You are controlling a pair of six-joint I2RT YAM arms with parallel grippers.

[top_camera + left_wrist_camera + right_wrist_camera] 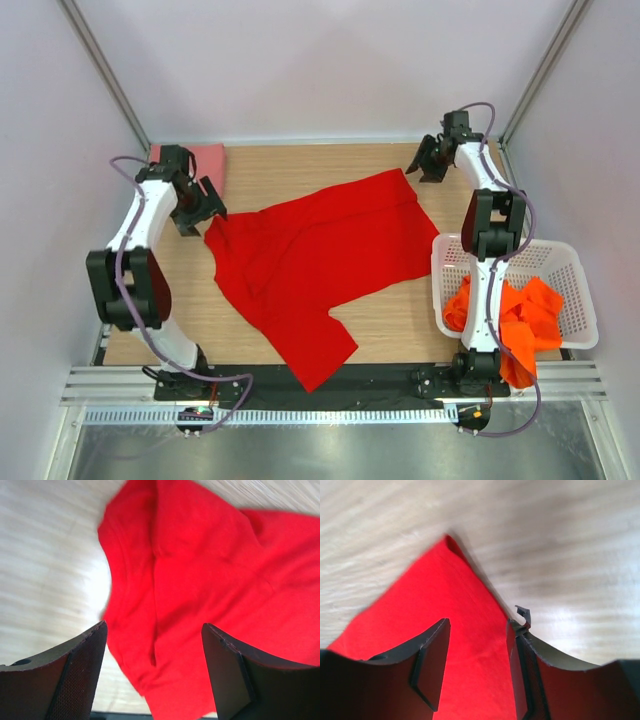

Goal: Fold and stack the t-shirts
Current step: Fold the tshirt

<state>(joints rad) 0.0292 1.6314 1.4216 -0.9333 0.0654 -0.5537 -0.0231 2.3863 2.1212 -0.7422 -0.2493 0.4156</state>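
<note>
While both arms reach toward the far half of the wooden table (400, 320), a bright red t-shirt (320, 260) lies spread loosely across its middle, rumpled and not yet folded. Its longest run slants from a corner on the left to a pointed corner at the far right, and a third flap trails down toward the near edge between the arm bases.

The left pincer (207, 205) hangs just beside the shirt's left corner. Its wrist view shows its fingers (80, 670) spread wide with nothing between them, and red cloth lies below and ahead of it. The right pincer (424, 166) sits just beyond the far right corner. Its jaws are also parted and grip nothing, and the cloth's tip points away from it between the two fingers.

Each arm is therefore nearest to one end of that slanted run, so a two-handed pinch of the two corners looks like the likely next move. Each pincer would need to drop onto the edge nearest it.

A folded salmon pink t-shirt (205, 160) rests flat in the far left corner, behind the left arm. Crumpled orange t-shirts (525, 315) fill a white lattice basket (575, 265) at the right and spill over its near rim.
</note>
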